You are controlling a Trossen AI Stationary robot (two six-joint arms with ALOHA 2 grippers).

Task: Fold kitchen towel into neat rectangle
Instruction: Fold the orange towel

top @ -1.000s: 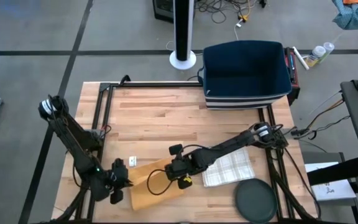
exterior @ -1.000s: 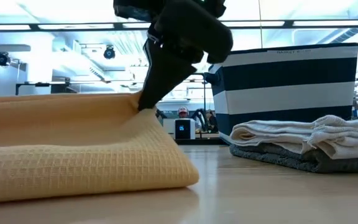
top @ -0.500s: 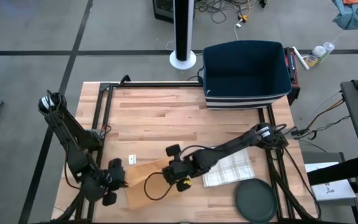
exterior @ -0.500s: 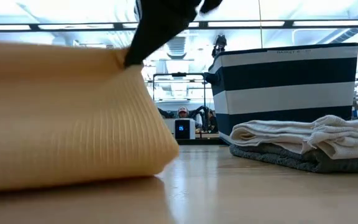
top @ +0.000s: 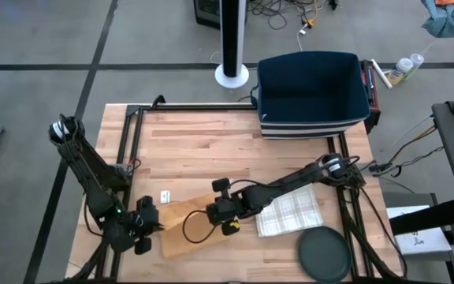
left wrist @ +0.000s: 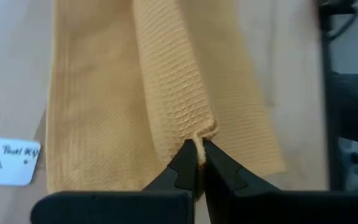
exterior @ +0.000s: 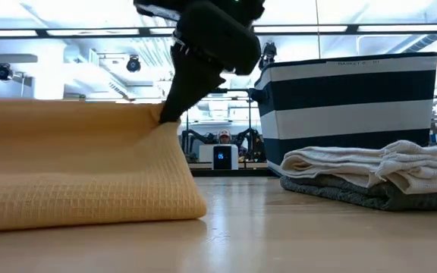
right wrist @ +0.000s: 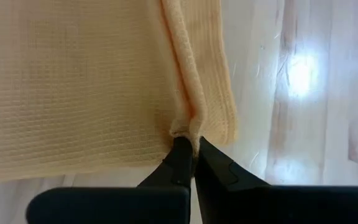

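Note:
The kitchen towel [top: 186, 230] is a yellow waffle-weave cloth near the table's front edge, between my two grippers. Its lower fold [exterior: 89, 205] rests on the table. My left gripper [top: 151, 224] is shut on its left end. My right gripper [top: 211, 213] is shut on its right end and shows in the low view as the right gripper [exterior: 165, 120] at the towel's raised top edge. My left gripper pinches a bunched bit of the towel's edge [left wrist: 199, 135] between its two fingertips, slanting down from the table's left. A raised ridge of cloth runs away from the pinch; this end is lifted and the rest sags. My right gripper pinches the towel's edge beside a doubled fold [right wrist: 185, 127] at its fingertips, slanting down from the right. More than one layer shows at the pinch. The held edge [exterior: 158, 125] is lifted and the cloth drapes down to the table.
A white label [top: 165, 196] lies just beyond the towel. Right of it lie a folded checked towel [top: 290, 213] and a dark round disc [top: 324, 254]. A navy striped basket [top: 314, 95] stands at the far right. A stack of folded towels [exterior: 370, 178] shows in the low view.
Both grippers have risen a little, still shut on the towel, and my right gripper has shifted only slightly. The towel's right end has shifted slightly with it. The held top edge swung up, then settled lower, with the lower fold staying on the table.

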